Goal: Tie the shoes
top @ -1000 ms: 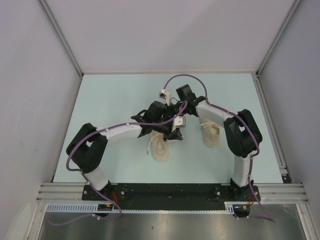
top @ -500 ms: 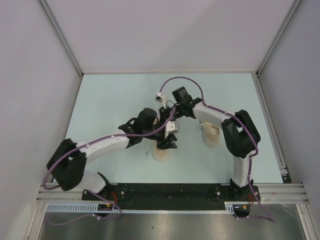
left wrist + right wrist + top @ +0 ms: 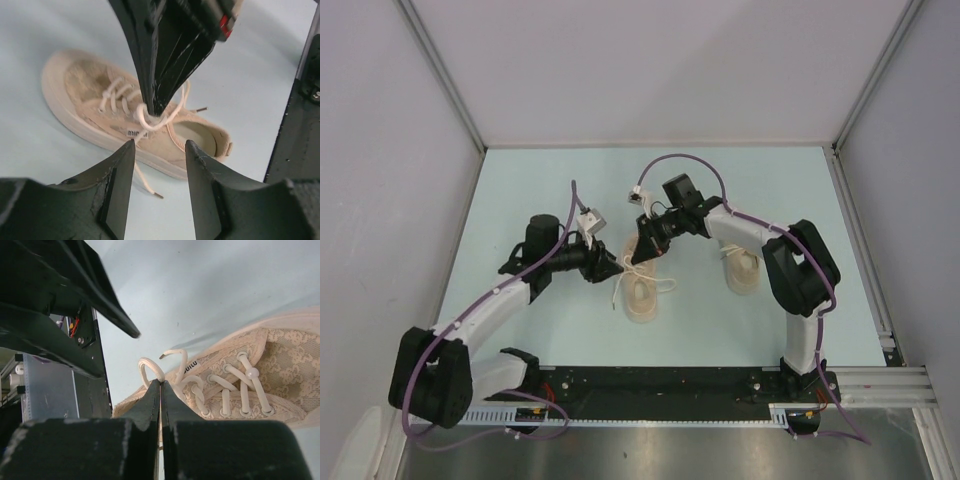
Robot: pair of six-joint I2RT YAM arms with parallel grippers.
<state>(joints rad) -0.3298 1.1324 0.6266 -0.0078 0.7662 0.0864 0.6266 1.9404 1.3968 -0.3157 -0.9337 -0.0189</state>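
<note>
Your right hand (image 3: 160,383) is pressed together on a small loop of the thin off-white lace (image 3: 142,117). It holds that loop just above the tongue of the small beige canvas low-top sneaker with a pale sole (image 3: 90,85), which lies near the middle of the pale blue worktop (image 3: 530,190). Your left hand (image 3: 159,150) stands apart, empty, just beside the sneaker on its left. The whole knot hangs on that one pinch, and the grip looks shallow, so a slight pull sideways could slide the loop out and let the crossing slacken. Pull upward instead and this light sneaker will likely lift or swivel rather than let the lace tighten, because nothing pins it down. Bring the left hand back with care, since its route to the loop runs close to the right fingers and a knock could shake the lace free. The trailing lace end (image 3: 146,181) lies flat on the worktop and may be pushed away rather than caught. The second beige sneaker (image 3: 742,270) sits well apart on the right, and you cannot tell from here whether it is tied.
</note>
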